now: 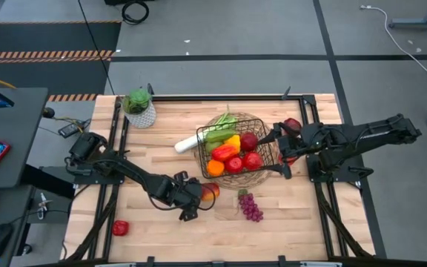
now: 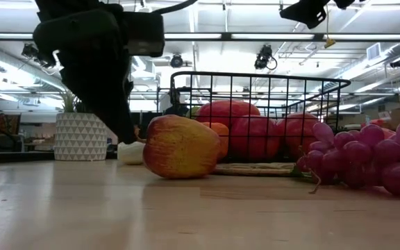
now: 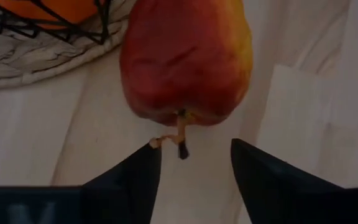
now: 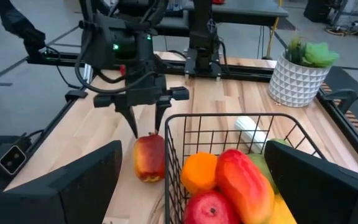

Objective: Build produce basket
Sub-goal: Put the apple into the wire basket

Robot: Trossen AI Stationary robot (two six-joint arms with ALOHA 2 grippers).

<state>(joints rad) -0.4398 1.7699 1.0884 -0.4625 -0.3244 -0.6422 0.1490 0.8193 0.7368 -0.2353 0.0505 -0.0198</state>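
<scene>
Wooden table (image 1: 161, 141): red-yellow apple (image 1: 210, 192) lies just ahead of left end effector (image 1: 196, 199), whose fingers are spread.

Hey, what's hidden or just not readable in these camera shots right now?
- Left gripper: in the low view its fingers overlap, so the gap between them can't be judged there.
- Leek: the basket and other produce hide its far end from above.
- Grapes: cut off by the low view's right edge.
- Red piece near the table's front: too small to identify.
</scene>
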